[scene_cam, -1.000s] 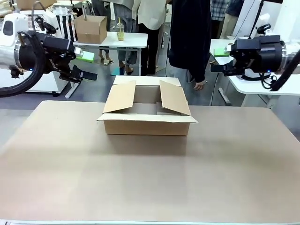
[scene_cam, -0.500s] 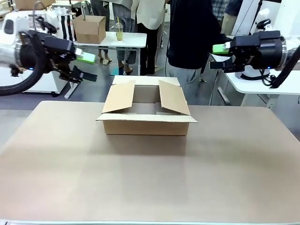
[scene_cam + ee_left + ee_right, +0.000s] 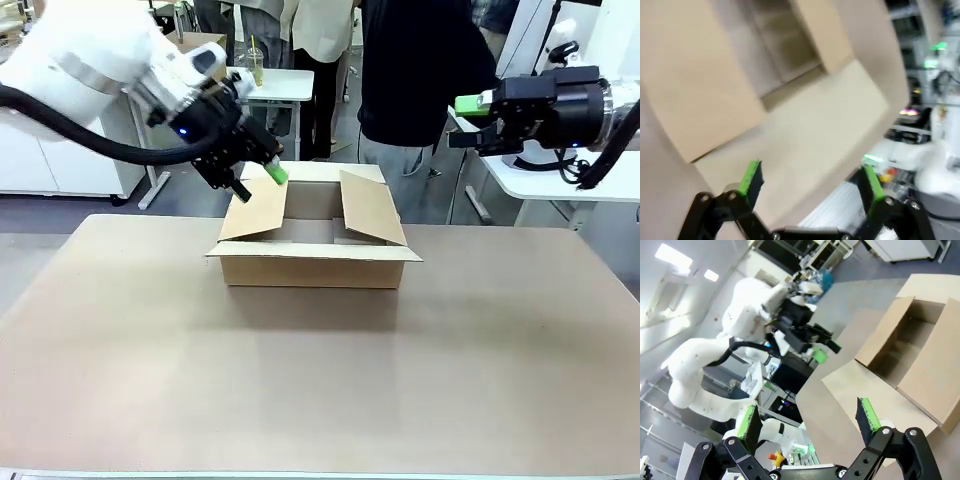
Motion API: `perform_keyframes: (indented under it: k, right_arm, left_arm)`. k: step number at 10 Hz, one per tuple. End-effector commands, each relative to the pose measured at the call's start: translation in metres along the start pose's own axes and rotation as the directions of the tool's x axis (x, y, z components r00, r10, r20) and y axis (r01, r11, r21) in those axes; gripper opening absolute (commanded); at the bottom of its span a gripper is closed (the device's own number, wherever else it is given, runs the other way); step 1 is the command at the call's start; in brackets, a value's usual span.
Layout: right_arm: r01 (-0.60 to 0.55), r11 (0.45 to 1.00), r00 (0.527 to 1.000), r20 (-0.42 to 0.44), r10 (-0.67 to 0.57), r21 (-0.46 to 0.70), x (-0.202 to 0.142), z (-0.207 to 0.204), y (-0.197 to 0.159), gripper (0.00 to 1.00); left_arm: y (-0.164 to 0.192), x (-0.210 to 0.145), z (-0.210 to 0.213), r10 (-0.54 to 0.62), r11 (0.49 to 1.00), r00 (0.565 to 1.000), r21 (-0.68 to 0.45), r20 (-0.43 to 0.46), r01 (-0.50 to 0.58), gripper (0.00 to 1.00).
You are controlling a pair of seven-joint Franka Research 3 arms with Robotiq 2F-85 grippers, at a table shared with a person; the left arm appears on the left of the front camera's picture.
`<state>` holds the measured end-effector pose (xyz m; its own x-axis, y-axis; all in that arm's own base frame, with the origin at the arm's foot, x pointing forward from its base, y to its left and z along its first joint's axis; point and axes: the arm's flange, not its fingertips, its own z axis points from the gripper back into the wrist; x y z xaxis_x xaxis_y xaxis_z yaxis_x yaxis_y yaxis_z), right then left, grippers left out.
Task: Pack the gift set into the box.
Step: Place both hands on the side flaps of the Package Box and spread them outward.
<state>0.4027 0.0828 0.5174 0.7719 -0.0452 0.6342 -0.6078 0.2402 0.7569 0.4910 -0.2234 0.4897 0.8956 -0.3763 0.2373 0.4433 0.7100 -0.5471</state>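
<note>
The box (image 3: 312, 262) sits on the tabletop (image 3: 320, 390) with its near flap folded outward and both side flaps leaning in over the opening. What shows of its inside is bare cardboard.

The step in hand looks like clearing that opening. The left flap (image 3: 258, 207) tilts inward and would foul anything lowered in. To do it well, the left gripper (image 3: 258, 181) should meet the flap near its free edge, on the inner face, and sweep it outward, away from the box's middle. That sweep should be slow, because the carton looks light (nothing visibly weighs it down) and could slide or tip. Pressing close to the hinge crease would likely shove the whole box rather than fold the flap. The right flap (image 3: 372, 208) probably wants the same treatment.

The left arm (image 3: 90, 60) extends from the box's left side, wrist pitched down toward it, with the gripper just above the left flap's far upper edge. Whether a pad touches the cardboard cannot be told. In the blurred left wrist view its fingers (image 3: 752, 177) stand apart with nothing between them, looking down at the box.

The right gripper (image 3: 463, 122) hangs high and well to the right of the box, held roughly level and pointing back toward it. Its fingers (image 3: 867, 417) are also spread and empty, and the right wrist view looks across at the box's open top. A person (image 3: 420, 70) stands beyond the box's far side.
</note>
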Motion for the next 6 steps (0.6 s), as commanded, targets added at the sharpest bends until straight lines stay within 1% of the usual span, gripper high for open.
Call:
perform_keyframes:
  k: [1,3,4,6]
  right_arm:
    - [0.001,1.0,1.0,0.025,-0.001,0.02,0.002,-0.002,0.002,1.0]
    - [0.001,1.0,1.0,0.025,-0.001,0.02,0.002,-0.002,0.002,1.0]
    - [0.001,1.0,1.0,0.025,-0.001,0.02,0.002,-0.002,0.002,1.0]
    - [0.001,1.0,1.0,0.025,-0.001,0.02,0.002,-0.002,0.002,1.0]
  left_arm:
    - [-0.001,0.034,-0.007,0.043,0.984,0.984,0.179,-0.173,-0.012,1.0]
    - [-0.003,0.052,-0.027,0.043,0.937,0.98,0.349,-0.195,0.028,1.0]
    - [-0.004,0.06,-0.038,0.043,0.91,0.978,0.413,-0.203,0.046,1.0]
    - [-0.009,0.084,-0.065,0.019,0.877,0.965,0.469,-0.261,0.11,1.0]
